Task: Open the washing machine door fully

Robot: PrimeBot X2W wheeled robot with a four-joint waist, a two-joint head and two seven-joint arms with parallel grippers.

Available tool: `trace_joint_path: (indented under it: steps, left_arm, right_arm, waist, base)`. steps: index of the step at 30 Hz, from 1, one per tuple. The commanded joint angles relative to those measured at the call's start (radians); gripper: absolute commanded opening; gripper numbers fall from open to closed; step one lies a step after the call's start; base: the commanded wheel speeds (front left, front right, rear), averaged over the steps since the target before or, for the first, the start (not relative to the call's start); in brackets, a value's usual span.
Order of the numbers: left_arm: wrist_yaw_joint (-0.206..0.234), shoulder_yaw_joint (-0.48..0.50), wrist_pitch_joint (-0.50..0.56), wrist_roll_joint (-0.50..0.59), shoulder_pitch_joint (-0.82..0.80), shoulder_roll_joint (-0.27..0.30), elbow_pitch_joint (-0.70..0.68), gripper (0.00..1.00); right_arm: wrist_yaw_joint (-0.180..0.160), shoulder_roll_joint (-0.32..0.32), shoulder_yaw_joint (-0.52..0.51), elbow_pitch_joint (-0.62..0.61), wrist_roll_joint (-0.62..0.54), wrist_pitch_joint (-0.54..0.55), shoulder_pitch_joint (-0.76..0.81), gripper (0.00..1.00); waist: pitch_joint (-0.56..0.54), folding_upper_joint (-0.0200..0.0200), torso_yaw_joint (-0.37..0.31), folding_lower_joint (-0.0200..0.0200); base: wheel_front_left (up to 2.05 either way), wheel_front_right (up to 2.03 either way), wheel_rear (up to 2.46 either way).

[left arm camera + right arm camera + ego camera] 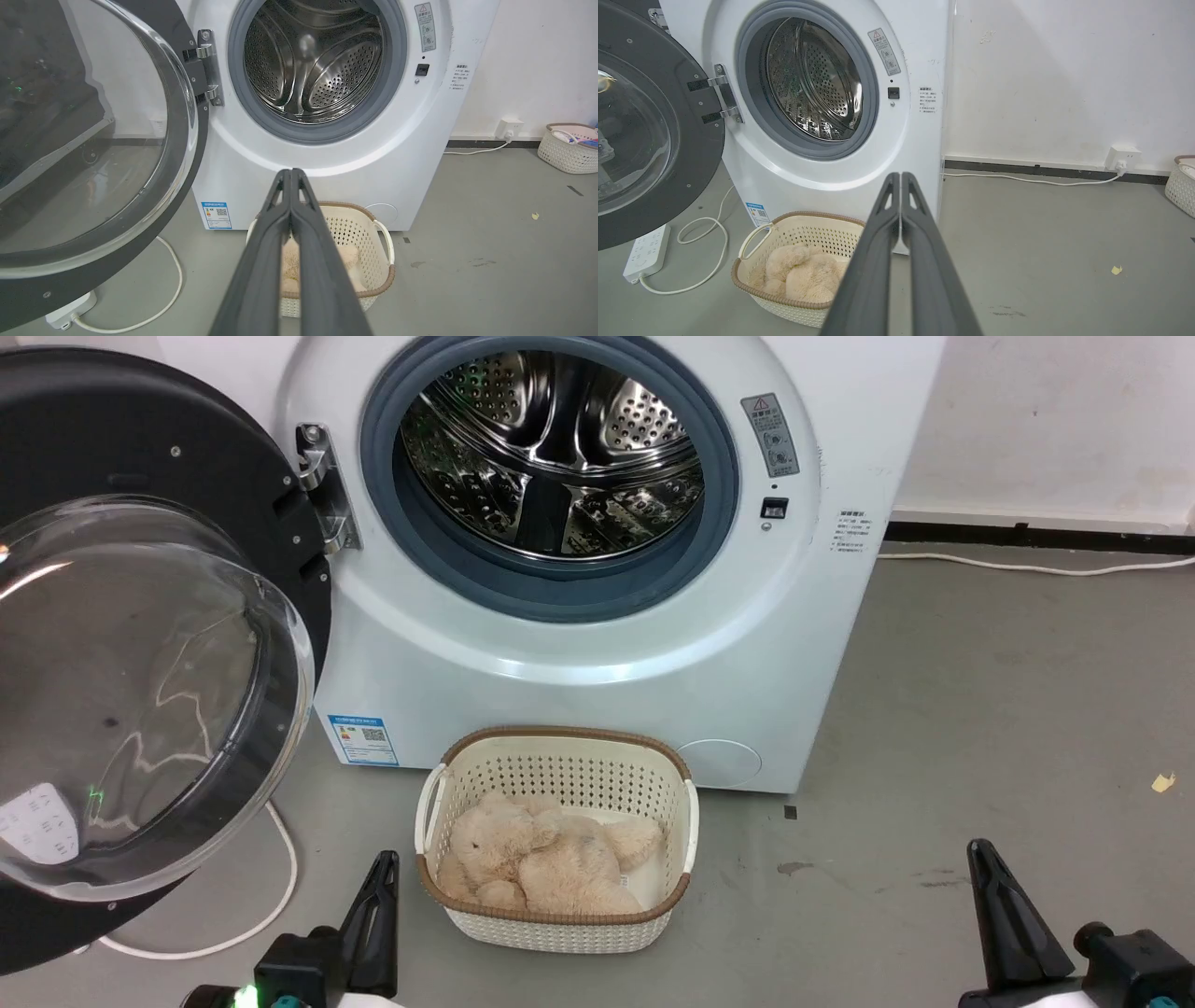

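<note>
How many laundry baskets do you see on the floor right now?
2. The near basket, holding a plush toy, sits in front of the washing machine; the far basket stands off to the right by the wall. Others may be out of frame.

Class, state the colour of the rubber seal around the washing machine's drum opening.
The rubber seal is grey-blue, clearest in the head view.

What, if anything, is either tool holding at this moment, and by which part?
Nothing. The left tool and the right tool are both shut and empty, clear of the open washing machine door.
</note>
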Motion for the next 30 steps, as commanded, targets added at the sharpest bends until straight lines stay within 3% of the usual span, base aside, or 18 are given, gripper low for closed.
trace_joint_path:
  steps: [1, 30]
  left_arm:
    - [-0.006, 0.006, 0.005, 0.010, -0.009, -0.007, -0.002, 0.00]
    - [-0.039, 0.061, 0.056, 0.064, -0.026, -0.044, -0.012, 0.00]
  right_arm:
    - [0.000, 0.000, 0.002, -0.003, -0.008, 0.005, -0.012, 0.00]
    - [0.000, 0.001, 0.017, -0.009, -0.031, 0.065, -0.039, 0.00]
  waist:
    - [0.000, 0.0000, 0.000, -0.0001]
    - [0.005, 0.0000, -0.006, -0.0001]
  base:
    - [0.00, 0.00, 0.00]
    - [0.00, 0.00, 0.00]
